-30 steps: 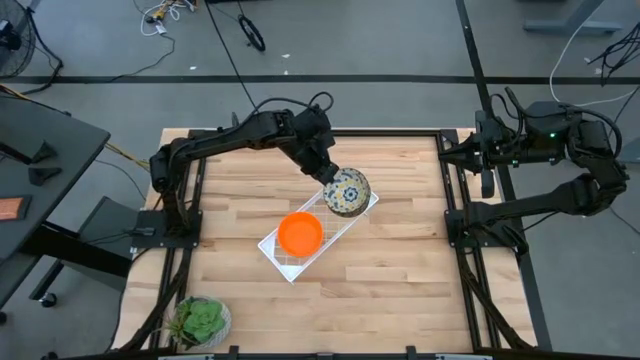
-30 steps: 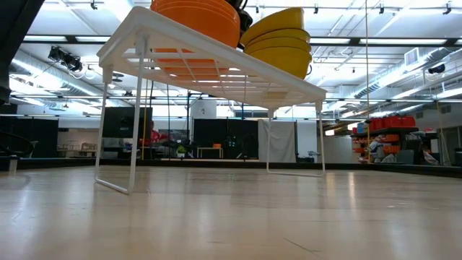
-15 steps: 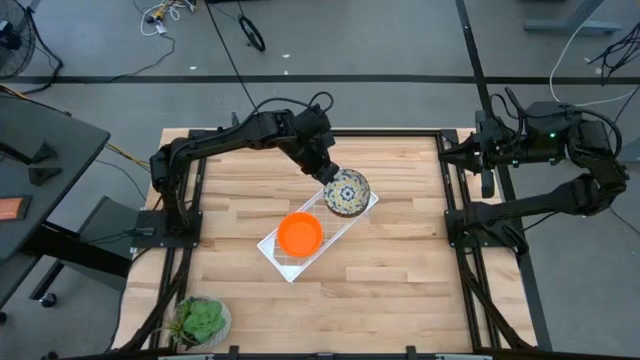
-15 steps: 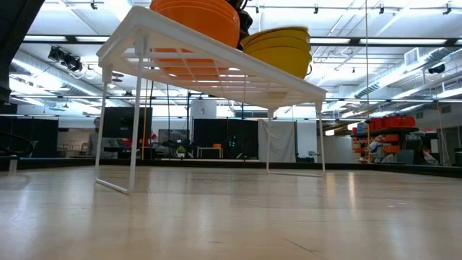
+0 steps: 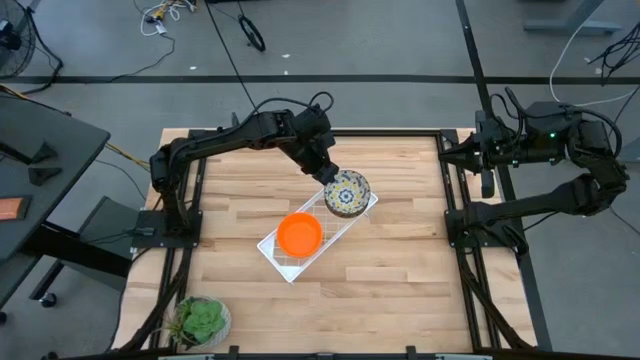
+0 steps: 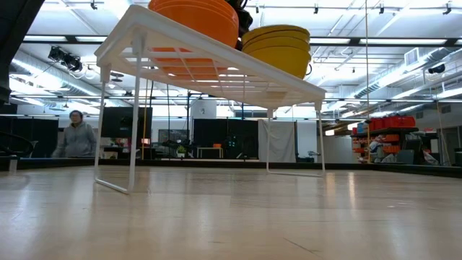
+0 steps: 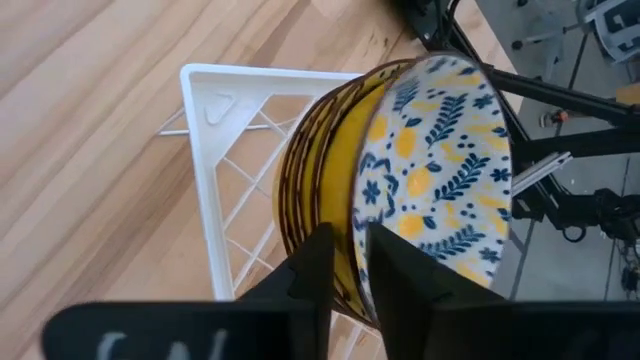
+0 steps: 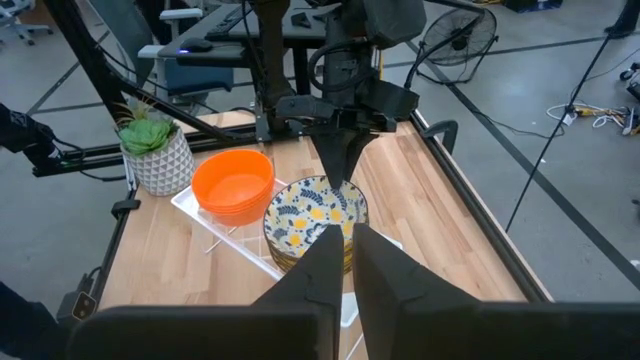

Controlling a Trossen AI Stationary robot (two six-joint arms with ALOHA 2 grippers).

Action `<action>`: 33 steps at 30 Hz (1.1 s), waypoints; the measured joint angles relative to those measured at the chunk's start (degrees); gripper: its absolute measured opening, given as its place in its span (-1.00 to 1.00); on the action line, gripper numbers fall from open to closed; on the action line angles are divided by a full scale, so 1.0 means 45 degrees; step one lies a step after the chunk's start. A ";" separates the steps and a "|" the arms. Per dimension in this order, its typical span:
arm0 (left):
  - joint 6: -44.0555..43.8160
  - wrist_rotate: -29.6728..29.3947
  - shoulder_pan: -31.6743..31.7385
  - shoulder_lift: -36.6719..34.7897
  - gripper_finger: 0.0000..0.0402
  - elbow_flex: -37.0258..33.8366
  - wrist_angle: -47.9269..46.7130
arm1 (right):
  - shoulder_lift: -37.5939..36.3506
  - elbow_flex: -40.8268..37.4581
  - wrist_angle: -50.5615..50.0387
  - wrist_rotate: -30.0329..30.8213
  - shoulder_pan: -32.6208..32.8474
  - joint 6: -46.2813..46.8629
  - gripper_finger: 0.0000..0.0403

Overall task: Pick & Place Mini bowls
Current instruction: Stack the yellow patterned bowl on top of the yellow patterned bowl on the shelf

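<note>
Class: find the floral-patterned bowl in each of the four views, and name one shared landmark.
High view: centre, floral bowl at the rack's far end.
Low view: yellow sides, upper middle.
Left wrist: fills centre.
Right wrist: centre.
Landmark: white wire rack, orange bowl beside.

The left gripper [image 8: 343,183] reaches down onto the rim of the floral bowl stack [image 8: 312,222] on the white wire rack [image 8: 232,238] — orange bowls [image 8: 233,184] just beside, potted plant [image 8: 152,146] at the table's near left corner.
</note>
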 joint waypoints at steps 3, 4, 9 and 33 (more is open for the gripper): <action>0.0000 -0.0008 0.0000 0.0000 -0.56 0.0000 -0.0004 | 0.0001 -0.0002 0.0005 0.0000 0.0000 0.0000 -0.84; 0.0009 -0.0015 0.0002 0.0000 -0.52 0.0000 -0.0006 | 0.0000 -0.0001 0.0003 -0.0002 0.0000 0.0000 -0.84; 0.0407 0.0417 0.0014 -0.0005 -0.36 0.0000 -0.0019 | 0.0001 -0.0003 0.0001 -0.0001 0.0000 0.0000 -0.84; 0.4525 -0.0210 -0.0511 -0.1360 -0.46 0.0019 -0.1448 | 0.0004 -0.0003 0.0003 -0.0003 0.0000 0.0000 -0.84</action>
